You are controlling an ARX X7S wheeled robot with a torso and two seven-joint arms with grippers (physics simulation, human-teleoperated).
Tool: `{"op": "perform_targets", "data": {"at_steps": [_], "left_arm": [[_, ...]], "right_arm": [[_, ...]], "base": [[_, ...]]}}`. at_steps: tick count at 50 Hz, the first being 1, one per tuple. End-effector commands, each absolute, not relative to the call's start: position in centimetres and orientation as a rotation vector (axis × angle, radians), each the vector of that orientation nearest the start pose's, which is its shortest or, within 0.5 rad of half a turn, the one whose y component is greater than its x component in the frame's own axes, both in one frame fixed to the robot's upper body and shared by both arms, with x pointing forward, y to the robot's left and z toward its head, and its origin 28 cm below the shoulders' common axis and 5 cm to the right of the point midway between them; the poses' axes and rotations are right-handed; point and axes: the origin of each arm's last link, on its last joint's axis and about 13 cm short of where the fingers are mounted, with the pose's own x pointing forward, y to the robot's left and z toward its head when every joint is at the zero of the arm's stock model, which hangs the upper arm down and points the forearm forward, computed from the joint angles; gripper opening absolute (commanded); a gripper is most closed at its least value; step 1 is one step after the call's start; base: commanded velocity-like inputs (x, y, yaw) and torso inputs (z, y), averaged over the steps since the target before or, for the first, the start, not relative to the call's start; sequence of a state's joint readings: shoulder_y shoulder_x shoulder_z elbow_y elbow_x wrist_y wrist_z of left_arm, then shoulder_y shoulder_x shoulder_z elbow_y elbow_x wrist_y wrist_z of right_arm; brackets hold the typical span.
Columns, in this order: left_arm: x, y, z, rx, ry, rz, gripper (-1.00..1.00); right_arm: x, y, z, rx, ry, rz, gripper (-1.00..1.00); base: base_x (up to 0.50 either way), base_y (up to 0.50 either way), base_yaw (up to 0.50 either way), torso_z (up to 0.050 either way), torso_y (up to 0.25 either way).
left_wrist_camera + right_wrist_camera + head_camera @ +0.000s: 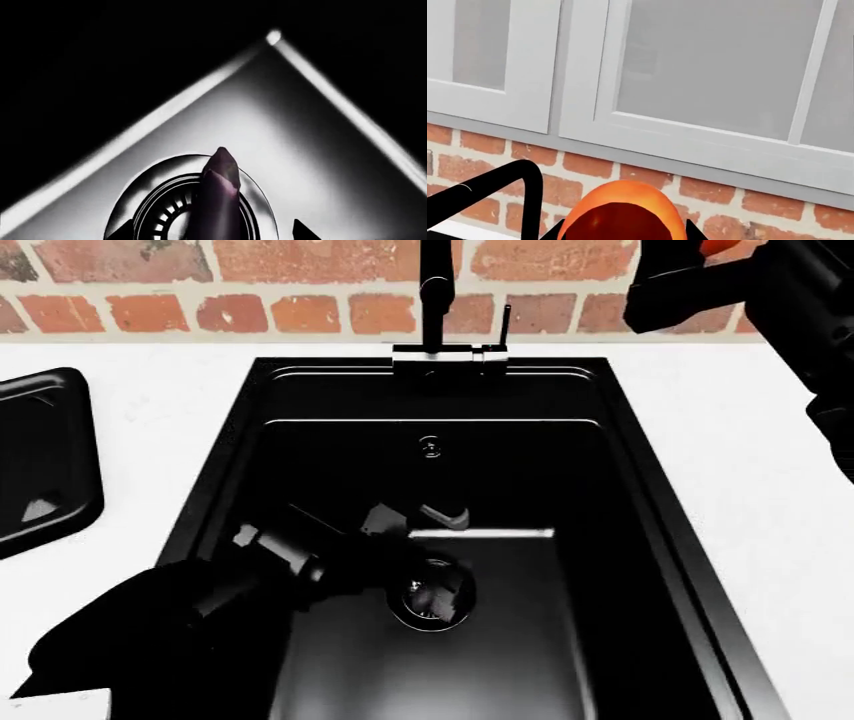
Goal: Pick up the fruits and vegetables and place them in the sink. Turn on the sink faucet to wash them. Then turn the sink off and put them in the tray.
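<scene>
One of two items is held: the dark purple elongated eggplant (217,192) lying between the open left fingers (220,235) at the round metal drain (430,596) of the matte black sink (627,490); the glossy orange-red round fruit (620,212) pinched by the right fingers (624,232) high near the brick wall. Risk: the fruit, released from that height, may bounce out onto the counter.

surface (174,410): white, you see sink (627,500) sunk mid | tray (47,455) far left | faucet (435,300) at far rim
</scene>
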State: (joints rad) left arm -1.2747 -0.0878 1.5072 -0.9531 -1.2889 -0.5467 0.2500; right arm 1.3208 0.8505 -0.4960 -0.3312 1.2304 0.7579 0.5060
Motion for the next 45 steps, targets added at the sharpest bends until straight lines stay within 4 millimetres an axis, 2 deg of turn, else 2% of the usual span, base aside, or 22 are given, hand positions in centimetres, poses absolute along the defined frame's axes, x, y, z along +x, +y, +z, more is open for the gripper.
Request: {"op": "perform_targets", "data": {"at_steps": [1,9,28,29,34,45], "left_arm": [[37.7,15.2,10.1,0.195,0.788,-0.738,1.00],[37.4,15.2,8.7,0.239,0.802,-0.743,1.00],[36.5,15.0,7.1,0.294,0.839,-0.761,1.00],[36.5,15.0,7.0,0.295,0.838,-0.762,-1.00],[37.1,14.8,8.0,0.300,0.776,-0.765,-1.00],[36.5,15.4,13.3,0.257,0.532,-0.748,-1.00]], "right_arm": [[26.7,-16.0,34.7,-0.153,-0.339,0.155,-1.00],[26.7,-15.9,34.8,-0.148,-0.343,0.158,-1.00],[26.4,-16.0,34.5,-0.133,-0.346,0.149,-1.00],[26.4,-16.0,34.5,-0.132,-0.345,0.148,-1.00],[26.2,-16.2,34.5,-0.127,-0.349,0.143,-1.00],[25.6,-16.5,34.4,-0.106,-0.359,0.127,-1.00]], "base": [[0.00,0.00,0.00,0.000,0.000],[0.00,0.00,0.00,0.000,0.000],[0.00,0.00,0.00,-0.001,-0.002],[0.00,0.00,0.00,0.000,-0.011],[0.00,0.00,0.00,0.000,0.000],[0.00,0.00,0.00,0.000,0.000]]}}
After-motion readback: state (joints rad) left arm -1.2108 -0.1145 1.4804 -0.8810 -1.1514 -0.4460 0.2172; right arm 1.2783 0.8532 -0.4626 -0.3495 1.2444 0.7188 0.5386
